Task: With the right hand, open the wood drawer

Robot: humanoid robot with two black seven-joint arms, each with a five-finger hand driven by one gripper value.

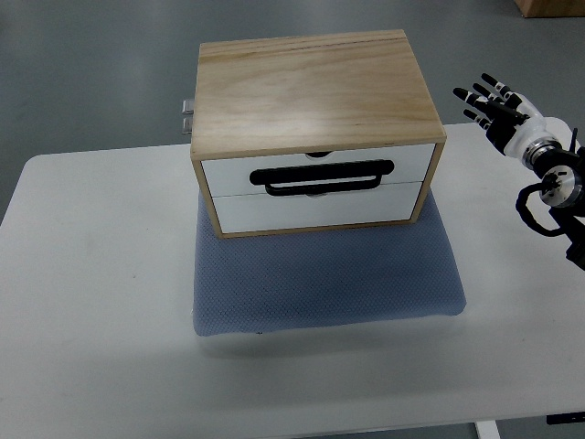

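A wooden box with two white drawers [315,183] stands on a blue-grey mat [324,274] on the white table. Both drawers look shut. A black bar handle [322,176] lies across the front of the upper drawer, near the seam between the two. My right hand [491,102] comes in from the right edge, held up to the right of the box and apart from it. Its fingers are spread and hold nothing. The left arm does not show.
The white table [101,293] reaches to the left and front of the mat. A small metal fitting [187,115] sticks out at the box's back left. A cardboard box corner [548,7] shows on the floor at the top right.
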